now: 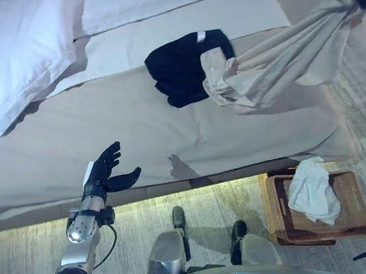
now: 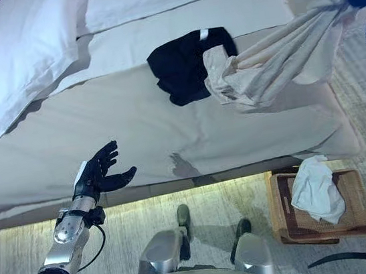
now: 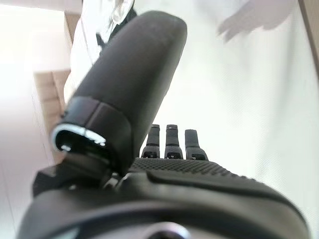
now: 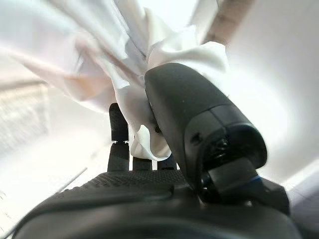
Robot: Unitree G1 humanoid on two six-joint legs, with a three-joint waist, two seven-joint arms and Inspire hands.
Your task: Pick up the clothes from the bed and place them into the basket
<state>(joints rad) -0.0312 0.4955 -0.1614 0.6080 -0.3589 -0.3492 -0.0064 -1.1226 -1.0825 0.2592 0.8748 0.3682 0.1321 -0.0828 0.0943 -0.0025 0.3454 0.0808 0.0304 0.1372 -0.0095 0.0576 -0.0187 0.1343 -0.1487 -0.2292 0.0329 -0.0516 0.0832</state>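
At upper right, the right hand point(image 4: 164, 149) pinches a beige garment point(image 1: 275, 64), stretched taut from the bed point(image 1: 136, 136) where it lies against a black garment point(image 1: 184, 66). The left hand point(image 1: 106, 171), lower left, hangs spread and empty. A white cloth point(image 1: 311, 191) lies in the basket point(image 1: 356, 219), lower right.

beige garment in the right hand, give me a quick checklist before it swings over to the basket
1. Grip: right hand pinches the beige garment between thumb and fingers: ok.
2. Garment clear of the bed: its lower end still lies on the cover: not ok.
3. Snagging: that end touches the black garment and could drag it: not ok.
4. Basket room: one white cloth inside, space left: ok.
5. Left hand open, away from the path: ok.
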